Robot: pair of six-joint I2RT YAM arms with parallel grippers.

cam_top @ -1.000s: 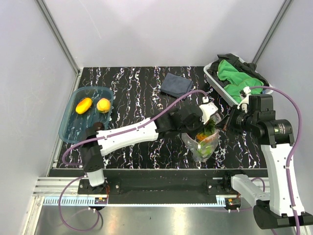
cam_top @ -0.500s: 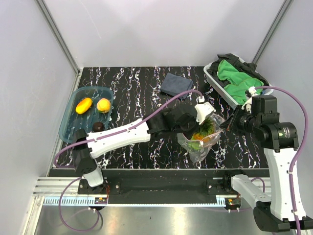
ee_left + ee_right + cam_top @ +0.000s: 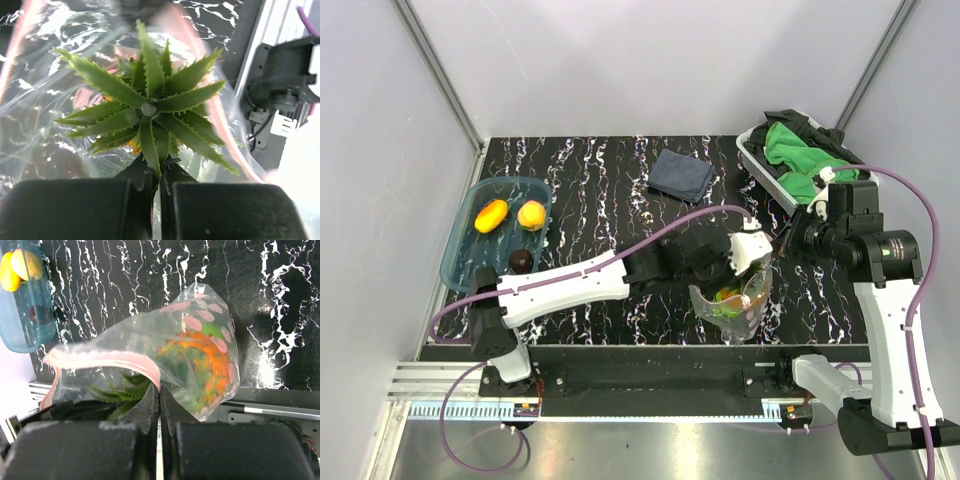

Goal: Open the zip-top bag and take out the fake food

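Observation:
The clear zip-top bag (image 3: pixel 735 300) hangs open near the table's front edge, its pink zip strip (image 3: pixel 100 360) curved around the mouth. My right gripper (image 3: pixel 159 390) is shut on the bag's rim at the zip strip; it also shows in the top view (image 3: pixel 775 252). My left gripper (image 3: pixel 159 172) is inside the bag's mouth, shut on a leaf of the spiky leafy green piece (image 3: pixel 150 107). Orange and green pieces (image 3: pixel 205 365) lie in the bag's bottom. Two orange-yellow pieces (image 3: pixel 491 215) (image 3: pixel 531 214) and a dark piece (image 3: pixel 521 261) lie in the blue tub (image 3: pixel 460 250).
A folded grey cloth (image 3: pixel 682 174) lies at the back middle. A white basket (image 3: pixel 757 160) with green cloths (image 3: pixel 800 160) stands at the back right. The table's front edge and metal rail (image 3: pixel 270 410) run just below the bag.
The bag has moved toward the front edge and now hangs upright with its mouth open. My left gripper has moved with it and is inside the mouth. My right gripper shifted slightly.

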